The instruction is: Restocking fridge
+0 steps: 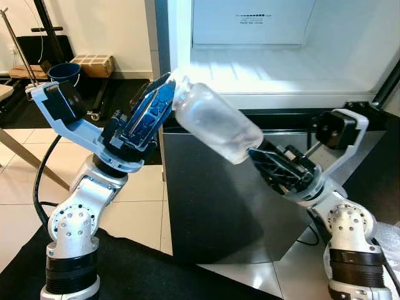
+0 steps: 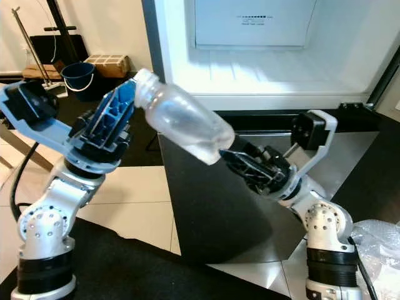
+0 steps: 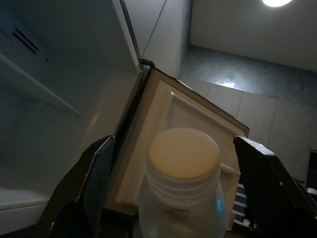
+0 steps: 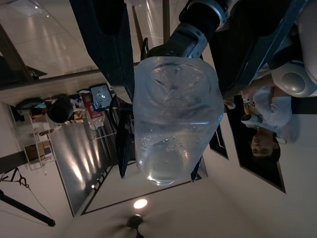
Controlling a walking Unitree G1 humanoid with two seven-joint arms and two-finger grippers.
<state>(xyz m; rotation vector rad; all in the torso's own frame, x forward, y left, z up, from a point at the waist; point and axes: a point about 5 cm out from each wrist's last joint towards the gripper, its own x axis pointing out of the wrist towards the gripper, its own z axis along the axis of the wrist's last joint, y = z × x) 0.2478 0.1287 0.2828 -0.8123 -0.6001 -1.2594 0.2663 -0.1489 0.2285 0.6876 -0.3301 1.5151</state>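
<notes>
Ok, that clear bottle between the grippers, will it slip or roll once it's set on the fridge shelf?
The bottle looks smooth and wet inside, so probably slippery. Round body: laid on its side, it would likely roll. The right gripper holds its base; the left gripper is at the cap.

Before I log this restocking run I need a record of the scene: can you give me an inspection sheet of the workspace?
Surface: white fridge shelf, bare and brightly lit, door open.
Job's things: clear plastic bottle with a pale screw cap, tilted, cap end toward the left gripper, base toward the right gripper, in front of the fridge.
Clutter: blue bucket and cardboard box on the floor at the left; crinkled clear plastic at lower right.
Grippers: left gripper open around the cap; right gripper at the bottle's base, fingers around it.
Cables: black cable beside the left arm.
Surroundings: pale tiled floor, black mat.
</notes>
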